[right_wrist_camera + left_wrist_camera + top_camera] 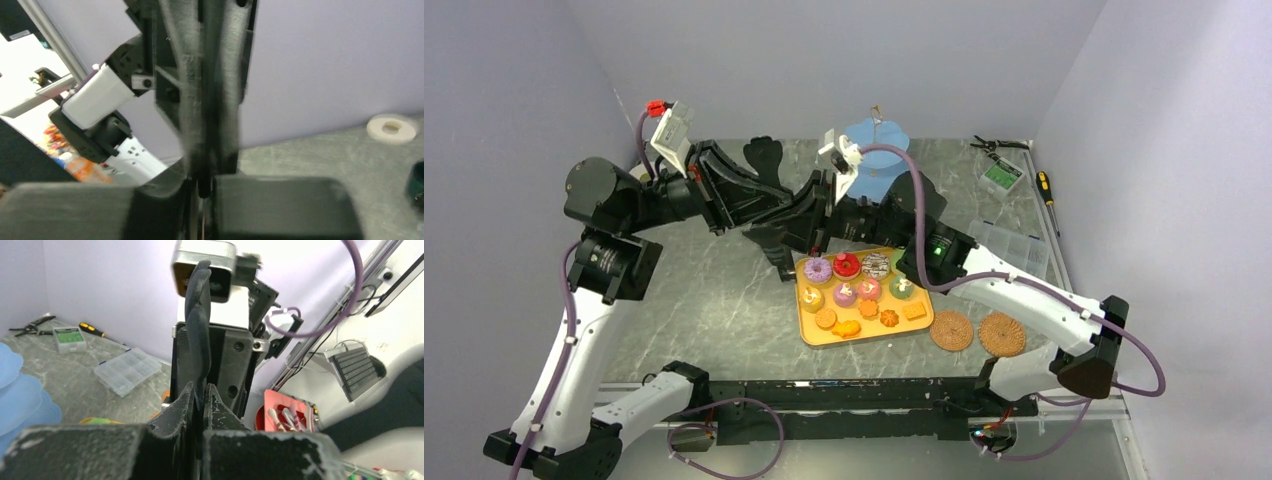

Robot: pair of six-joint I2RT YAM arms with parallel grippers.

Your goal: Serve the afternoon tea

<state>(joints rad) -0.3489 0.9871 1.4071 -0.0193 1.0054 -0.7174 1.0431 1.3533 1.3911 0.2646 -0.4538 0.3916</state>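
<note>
Centrally, tray (803, 312) w/ doughnuts (845, 265), biscuits (868, 318)

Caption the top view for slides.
Left claw and right claw meet behind flat yellow tray of colourful doughnuts; light-blue three-tier stand beyond.

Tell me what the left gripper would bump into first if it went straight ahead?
Most likely the right gripper. It sits straight ahead of the left gripper, which is shut on the black tongs that reach toward it. The gap between them is hard to judge.
</note>
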